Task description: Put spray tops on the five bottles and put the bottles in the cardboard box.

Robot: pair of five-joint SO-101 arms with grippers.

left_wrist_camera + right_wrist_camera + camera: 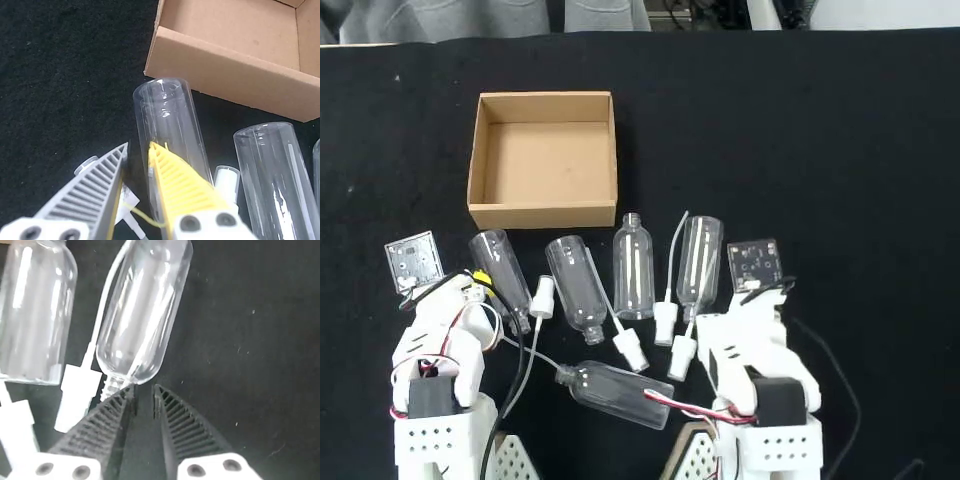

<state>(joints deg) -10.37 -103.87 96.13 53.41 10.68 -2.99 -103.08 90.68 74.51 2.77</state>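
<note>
five clear open-necked bottles (pixel 633 265) lying on black bench (pixel 820 150) near cardboard box (pixel 542 215), box floor bare, white spray tops (pixel 666 322) loose among them, left claw (pixel 138 146) slightly apart over leftmost bottle (pixel 170 130), right claw (pixel 144 388) slightly apart by rightmost bottle (pixel 145 305) neck

1. Black-covered table (pixel 840 150).
2. Toward 10 o'clock, open cardboard box (pixel 544 214).
3. In a row from the box's 6 to 4 o'clock: first bottle (pixel 500 270), second bottle (pixel 576 285), third bottle (pixel 633 268), fourth bottle (pixel 700 262).
4. At the row's 6 o'clock, fifth bottle (pixel 620 392), on its side.
5. Loose among the bottles, white spray tops (pixel 666 322).
</note>
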